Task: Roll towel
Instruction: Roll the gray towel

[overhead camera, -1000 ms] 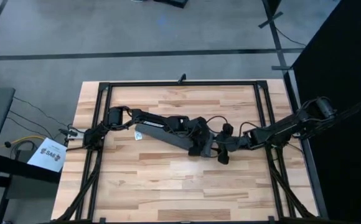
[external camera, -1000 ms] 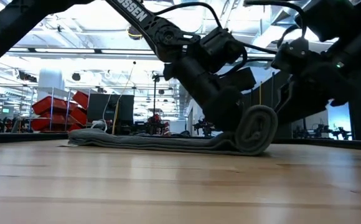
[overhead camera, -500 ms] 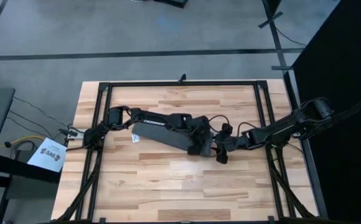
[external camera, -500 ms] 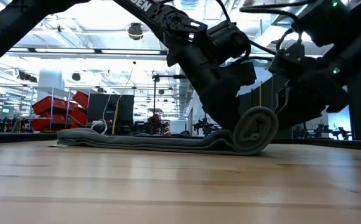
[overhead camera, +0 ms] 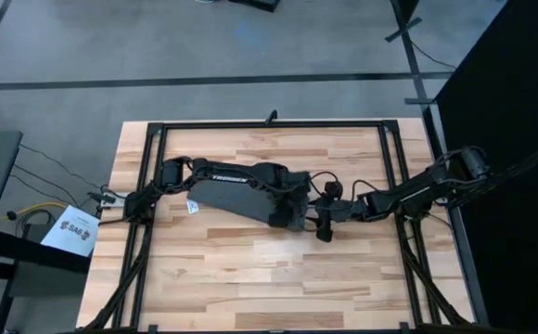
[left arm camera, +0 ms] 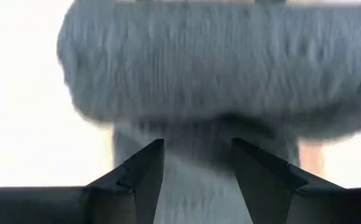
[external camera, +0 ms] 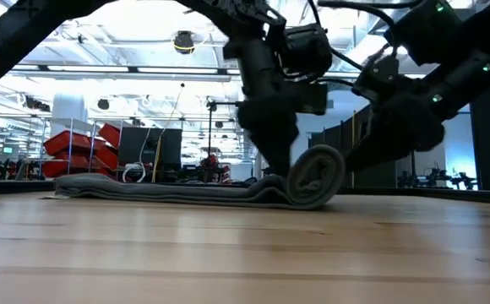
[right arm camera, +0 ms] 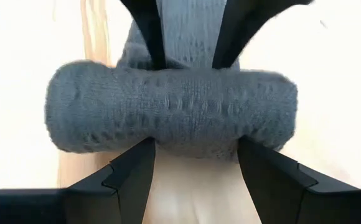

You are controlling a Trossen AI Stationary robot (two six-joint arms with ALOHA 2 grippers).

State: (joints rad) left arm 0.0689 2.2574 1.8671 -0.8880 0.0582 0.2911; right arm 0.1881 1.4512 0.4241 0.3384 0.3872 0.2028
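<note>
Towel lies half-rolled mid-table, its roll pinched between my left gripper on the flat side and my right gripper behind, both spread open, so I'd judge even, level pushing keeps it tight

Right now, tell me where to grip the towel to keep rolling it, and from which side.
Grip the rolled end of the towel, not the flat strip lying on the table. The roll is a thick cylinder lying across the strip, so come at its middle from the rolled side, as the right hand does, fingers spread along it. The left hand faces it from the flat side.
</note>
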